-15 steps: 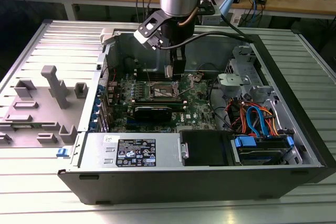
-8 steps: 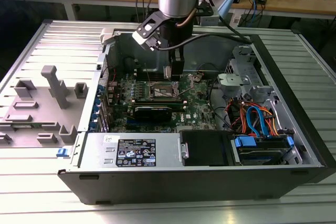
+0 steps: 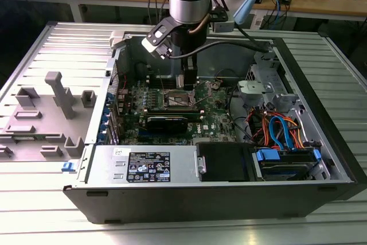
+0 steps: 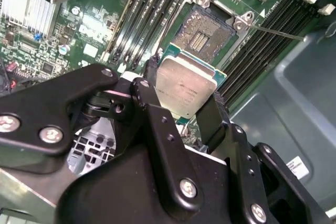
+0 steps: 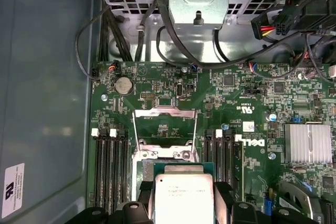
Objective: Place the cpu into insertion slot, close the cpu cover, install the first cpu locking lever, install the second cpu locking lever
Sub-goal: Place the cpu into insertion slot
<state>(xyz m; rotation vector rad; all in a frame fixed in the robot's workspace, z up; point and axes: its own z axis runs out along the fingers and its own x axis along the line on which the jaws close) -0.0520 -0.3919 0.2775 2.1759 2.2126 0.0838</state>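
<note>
My gripper [image 4: 184, 98] is shut on the cpu [image 4: 186, 85], a flat square chip with a silvery top, which one black finger [image 4: 152, 103] clamps on each side. The chip hangs tilted just above and beside the open insertion slot [image 4: 203, 31], whose contact field lies bare. In the first wrist view the cpu [image 5: 182, 198] sits between the fingers [image 5: 223, 200], and the cpu cover [image 5: 165, 112] stands swung open beyond it. A thin locking lever [image 4: 278, 33] sticks out free past the socket corner. In the exterior view the gripper [image 3: 189, 81] is low over the socket [image 3: 178, 99].
Black memory slots [image 5: 107, 166] flank the socket on both sides. A finned heat sink [image 5: 308, 142] sits on the board, and a drive cage [image 3: 258, 81] with cable bundles [image 3: 281, 130] lies at the exterior view's right. The power supply [image 3: 149, 166] is in front. A grey fixture [image 3: 51, 113] stands outside the case.
</note>
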